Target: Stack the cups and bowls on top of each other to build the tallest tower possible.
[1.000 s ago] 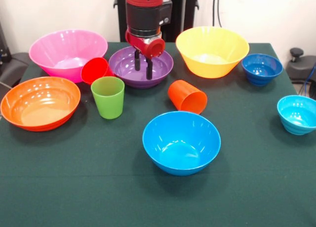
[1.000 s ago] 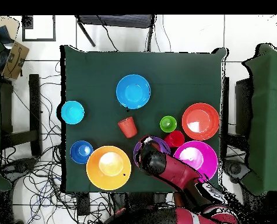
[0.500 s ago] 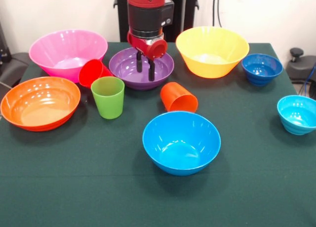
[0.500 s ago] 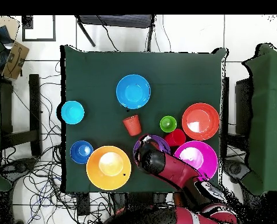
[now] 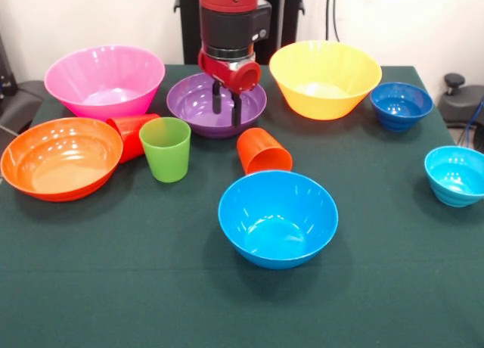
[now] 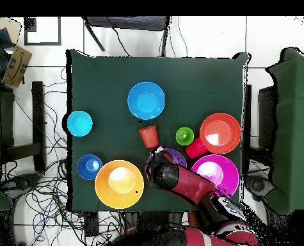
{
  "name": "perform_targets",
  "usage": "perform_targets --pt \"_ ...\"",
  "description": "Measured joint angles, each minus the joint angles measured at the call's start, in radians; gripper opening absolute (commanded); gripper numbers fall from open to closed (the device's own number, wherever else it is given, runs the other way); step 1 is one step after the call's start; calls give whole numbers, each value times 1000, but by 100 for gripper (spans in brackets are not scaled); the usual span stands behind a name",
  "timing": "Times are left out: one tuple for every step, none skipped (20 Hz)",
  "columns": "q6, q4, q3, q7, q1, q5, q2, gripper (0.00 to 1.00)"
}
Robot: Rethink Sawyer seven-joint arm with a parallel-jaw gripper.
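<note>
My gripper (image 5: 227, 106) hangs open over the purple bowl (image 5: 189, 102), its two dark fingers (image 5: 237, 110) reaching down inside the near rim with nothing between them. Beside that bowl the red cup (image 5: 130, 135) lies on its side between the pink bowl (image 5: 104, 79) and the orange bowl (image 5: 60, 157). The green cup (image 5: 165, 147) stands upright. The orange cup (image 5: 263, 151) lies tipped over just behind the big blue bowl (image 5: 277, 218). No tower shows; every cup and bowl rests alone on the cloth. From overhead, the arm covers most of the purple bowl (image 6: 176, 155).
The yellow bowl (image 5: 325, 79) stands right of the purple one. The small dark blue bowl (image 5: 401, 106) and the cyan bowl (image 5: 455, 175) sit near the table's right edge. Green cloth (image 5: 113, 287) stretches across the near side of the table.
The gripper shifted slightly right. The red cup rolled toward the orange bowl. The orange cup rolled left.
</note>
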Motion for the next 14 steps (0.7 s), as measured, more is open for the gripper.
perform_targets --pt "4 -3 0 0 3 0 -2 100" --pt "8 -7 0 0 7 0 -4 100" --pt "17 -12 1 0 10 0 -7 100" --pt "25 -16 1 0 11 0 -11 100" --pt "51 -29 1 0 15 0 -21 100" --pt "61 -33 1 0 16 0 -23 100" --pt "70 -38 1 0 17 0 -25 100" --pt "96 -50 1 0 20 0 -30 100" --pt "115 -58 1 0 23 -1 -33 100" --pt "137 -69 1 0 27 -2 -37 100" --pt "174 -89 1 0 34 -7 -43 100" --pt "188 -97 0 0 38 -9 -45 100" --pt "196 -105 0 0 41 -12 -45 100" --pt "205 -112 0 0 44 -14 -45 100"
